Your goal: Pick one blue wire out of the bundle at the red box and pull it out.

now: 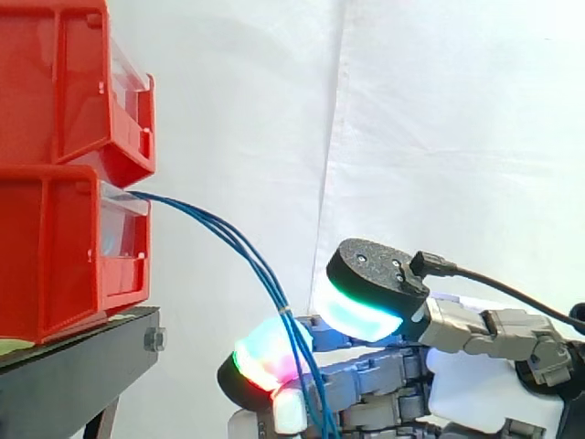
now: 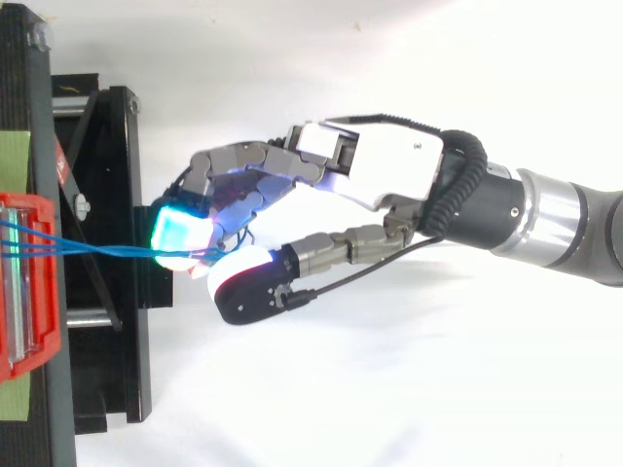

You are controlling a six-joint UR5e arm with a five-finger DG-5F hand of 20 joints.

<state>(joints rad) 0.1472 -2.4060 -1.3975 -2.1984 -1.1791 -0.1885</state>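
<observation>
The hand (image 2: 380,180) is off to one side of the red box (image 1: 55,256), lower than the box's front, with its fingers curled in. The thumb (image 1: 364,294) and a glowing fingertip (image 1: 265,358) sit close together. The blue wires (image 1: 228,236) run right between them, so I think the hand has closed on the wires. The wires come out of the front of the red box, slope down away from it and go into the hand. They look a bit loose, not tight. The job wants just one wire, but several go into the hand side by side. There may be a small tie (image 1: 287,312) around them just before it. So a pull from here might drag the whole bunch out of the box. A hard pull could also tug the red box forward on the black stand (image 1: 73,375), or the thin wires could slip out of the pads. I cannot see how many wires the fingers really pinch, because the thumb and fingers cover that spot. The far ends are hidden inside the red box, and the other ends drop out of sight below the hand. A top box (image 1: 64,82) sits on the red box, and a white curtain (image 1: 439,119) hangs behind.
</observation>
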